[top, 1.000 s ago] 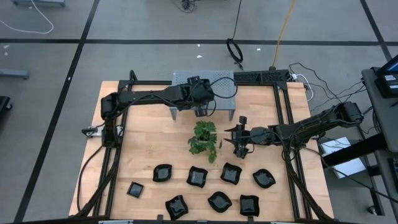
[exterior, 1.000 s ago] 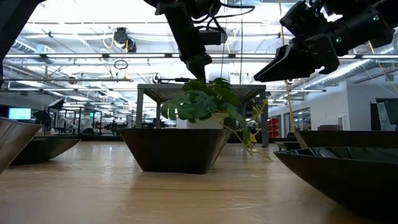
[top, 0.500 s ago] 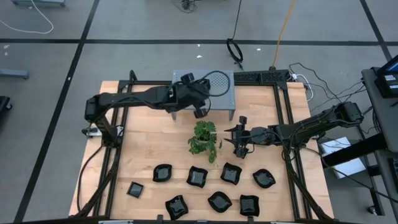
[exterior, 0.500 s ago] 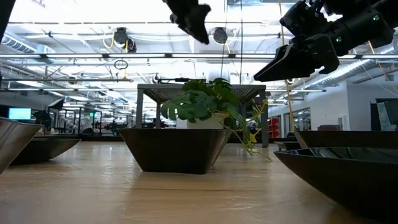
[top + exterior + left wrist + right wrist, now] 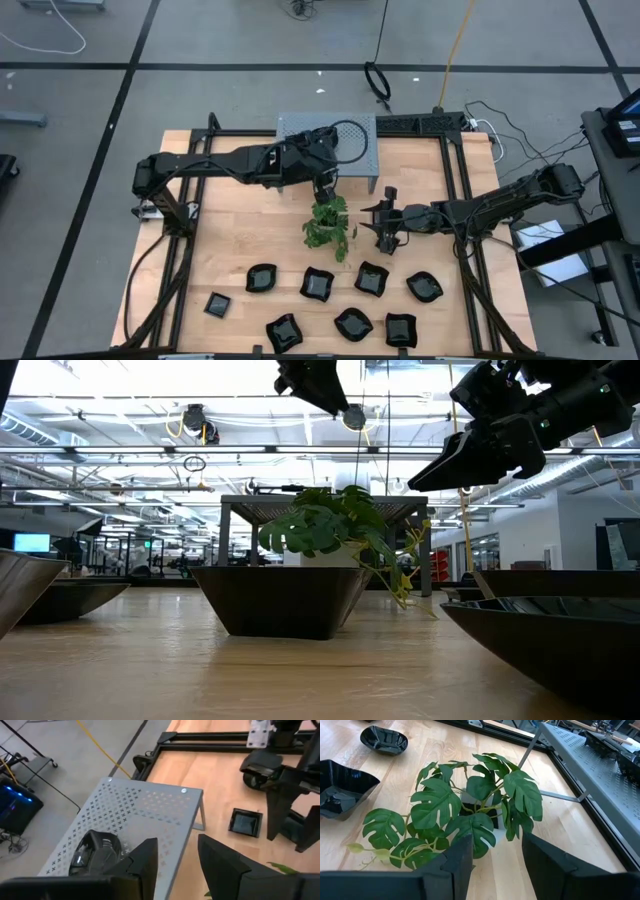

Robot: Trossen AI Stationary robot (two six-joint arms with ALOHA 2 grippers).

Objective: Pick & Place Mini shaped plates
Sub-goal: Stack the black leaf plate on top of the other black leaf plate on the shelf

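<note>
Eight little black plates [image 5: 371, 279] are sitting in two rows on the wooden table [image 5: 235, 235], and all of them are lying below both grippers, toward the near edge. Two more black plates are sitting on the grey shelf [image 5: 300, 127], right beside the left gripper [image 5: 324, 190] (the right wrist view is showing them best). So the job is looking like it is only just getting going, with two plates placed and eight waiting. The left gripper is hanging over the front edge of the shelf with its fingers [image 5: 145, 862] apart and holding nothing. The right gripper [image 5: 384, 226] is waiting next to the green plant [image 5: 330, 222], fingers apart and empty too, with the closest plates just below it.
</note>
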